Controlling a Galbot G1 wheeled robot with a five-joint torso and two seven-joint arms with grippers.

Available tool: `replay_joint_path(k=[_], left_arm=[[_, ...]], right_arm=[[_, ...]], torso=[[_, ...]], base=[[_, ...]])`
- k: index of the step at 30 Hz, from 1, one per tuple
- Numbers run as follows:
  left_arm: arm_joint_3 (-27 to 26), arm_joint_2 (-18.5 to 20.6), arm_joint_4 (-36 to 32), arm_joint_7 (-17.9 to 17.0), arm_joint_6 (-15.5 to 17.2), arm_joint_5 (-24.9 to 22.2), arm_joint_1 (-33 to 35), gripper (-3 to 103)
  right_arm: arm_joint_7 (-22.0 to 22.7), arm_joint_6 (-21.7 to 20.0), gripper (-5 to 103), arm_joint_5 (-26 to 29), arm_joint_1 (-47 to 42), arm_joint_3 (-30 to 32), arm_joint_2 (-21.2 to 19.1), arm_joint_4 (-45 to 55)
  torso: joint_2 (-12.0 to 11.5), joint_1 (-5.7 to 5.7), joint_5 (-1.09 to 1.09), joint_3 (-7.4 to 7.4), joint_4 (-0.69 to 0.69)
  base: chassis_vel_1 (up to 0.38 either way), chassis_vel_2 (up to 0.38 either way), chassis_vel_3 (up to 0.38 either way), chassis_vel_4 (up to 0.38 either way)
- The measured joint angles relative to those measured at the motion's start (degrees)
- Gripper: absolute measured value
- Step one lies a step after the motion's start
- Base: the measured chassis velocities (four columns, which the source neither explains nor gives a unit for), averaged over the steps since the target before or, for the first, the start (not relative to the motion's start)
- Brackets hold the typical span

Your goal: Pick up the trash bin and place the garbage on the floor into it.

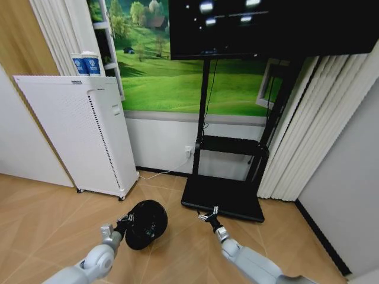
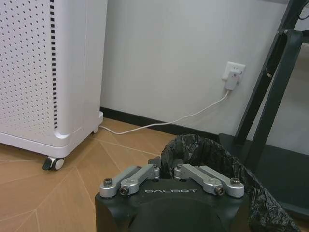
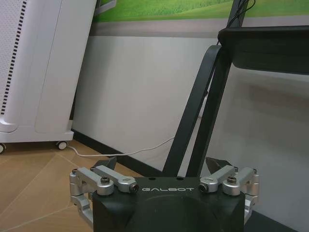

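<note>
Above the floor near the wall, the left gripper (image 1: 123, 220) is clamped on the bin's (image 1: 145, 223) rim, holding it up, while the right gripper (image 1: 208, 214) hovers spread wide beside it, empty.

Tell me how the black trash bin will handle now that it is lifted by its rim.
The trash bin looks small and probably light. Gripped at one side by the left end effector, it may tilt. Its crinkled liner could slip.

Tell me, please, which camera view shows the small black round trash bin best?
The head view: the small black round trash bin shows whole held above the floor, left gripper at its rim. The left wrist view shows its liner-covered rim close up.
</note>
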Motion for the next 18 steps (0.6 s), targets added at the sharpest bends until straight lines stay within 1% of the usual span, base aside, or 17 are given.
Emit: replay_joint_path(k=[4, 9, 13, 15, 18], left_arm=[[-0.2, 0.5, -0.3, 0.1, 0.0, 0.0, 0.0, 8], [-0.2, 0.6, -1.0, 0.0, 0.0, 0.0, 0.1, 8], [-0.3, 0.5, -1.7, -0.3, 0.0, 0.1, 0.5, 8], [-0.5, 0.4, -1.8, -0.3, 0.0, 0.2, 0.6, 8], [-0.6, 0.4, -1.9, -0.4, 0.0, 0.4, 0.9, 8]], right_arm=[[-0.4, 0.6, 100, 0.1, -0.9, 0.4, -0.1, 0.8], [-0.4, 0.8, 100, -0.2, -1.1, 0.7, -0.3, 1.6], [1.3, 1.6, 100, -3.0, -1.4, 1.9, -0.3, 1.2], [2.0, 1.7, 100, -3.7, -1.6, 2.3, -0.2, 1.2], [2.6, 1.7, 100, -4.2, -2.0, 2.4, -0.2, 1.2]], torso=[[0.0, 0.00, 0.01, 0.00, 0.04], [0.0, 0.00, 0.01, 0.00, 0.03], [0.0, 0.00, 0.03, 0.00, -0.01], [0.0, 0.00, -0.02, 0.00, -0.03], [0.0, 0.00, 0.02, 0.01, -0.03]], base=[[-0.018, -0.026, 0.038, 0.031], [-0.107, -0.097, 0.127, 0.119], [-0.196, -0.185, 0.190, 0.188], [-0.210, -0.189, 0.190, 0.185], [-0.158, -0.148, 0.138, 0.123]])
